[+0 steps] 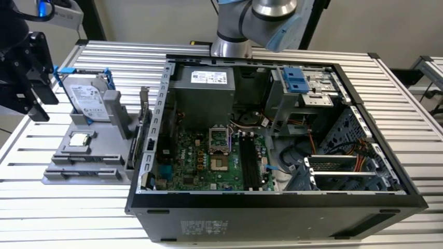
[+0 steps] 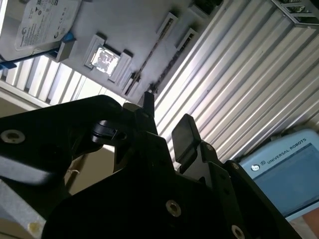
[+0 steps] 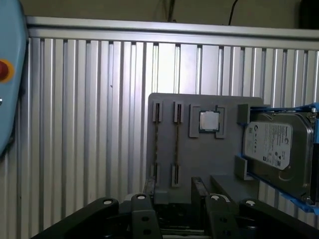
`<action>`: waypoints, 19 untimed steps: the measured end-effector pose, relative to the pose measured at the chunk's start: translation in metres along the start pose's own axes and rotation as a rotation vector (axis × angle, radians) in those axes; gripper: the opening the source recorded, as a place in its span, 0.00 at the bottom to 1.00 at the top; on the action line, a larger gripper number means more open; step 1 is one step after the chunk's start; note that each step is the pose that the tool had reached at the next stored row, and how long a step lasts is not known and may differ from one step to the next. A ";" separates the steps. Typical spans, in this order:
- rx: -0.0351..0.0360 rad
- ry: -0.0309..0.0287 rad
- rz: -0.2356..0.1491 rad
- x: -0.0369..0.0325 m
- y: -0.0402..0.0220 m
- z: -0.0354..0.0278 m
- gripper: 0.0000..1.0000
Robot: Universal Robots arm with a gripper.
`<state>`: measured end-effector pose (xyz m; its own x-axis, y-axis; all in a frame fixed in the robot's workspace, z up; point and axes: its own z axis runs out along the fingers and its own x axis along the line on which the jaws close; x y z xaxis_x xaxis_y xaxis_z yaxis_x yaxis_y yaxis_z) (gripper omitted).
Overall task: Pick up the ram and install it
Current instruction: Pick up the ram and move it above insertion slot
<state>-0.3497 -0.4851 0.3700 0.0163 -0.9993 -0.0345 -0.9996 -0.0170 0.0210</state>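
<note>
**Tool open, ram not yet lifted.** My tool (image 2: 167, 112) has its two fingers apart with nothing between them. In both wrist views they frame bare air, clear of every part.

The ram (image 3: 178, 144) rests edge-up in a narrow slot of the grey holder (image 3: 199, 159) and shows as a thin dark strip. A second stick (image 3: 157, 144) lies parallel just beside it, on the side away from the processor chip (image 3: 209, 121). The chip sits between the ram and the hard drive (image 3: 271, 149) in its blue frame.

The holder stands on the ribbed worktop (image 1: 41, 207), just beside the open computer case (image 1: 277, 199), on the exterior view's left. Inside the case, the long black memory slots (image 1: 249, 158) on the motherboard (image 1: 201, 161) appear unfilled, as far as that view lets me judge.

State of the task: nothing is grasped and nothing is seated. I judge the work to be at its outset, with my tool near the holder but apart from it. Both the lift from the holder and the seating in a memory slot are left to do.
</note>
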 end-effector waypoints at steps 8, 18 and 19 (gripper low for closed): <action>0.0000 0.0008 0.000 -0.0002 -0.0001 0.0057 1.00; 0.0002 0.0028 0.000 -0.0012 -0.0004 0.0201 1.00; 0.0002 0.0032 0.000 -0.0014 -0.0004 0.0209 1.00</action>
<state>-0.3498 -0.4830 0.3492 0.0162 -0.9994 -0.0313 -0.9996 -0.0169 0.0208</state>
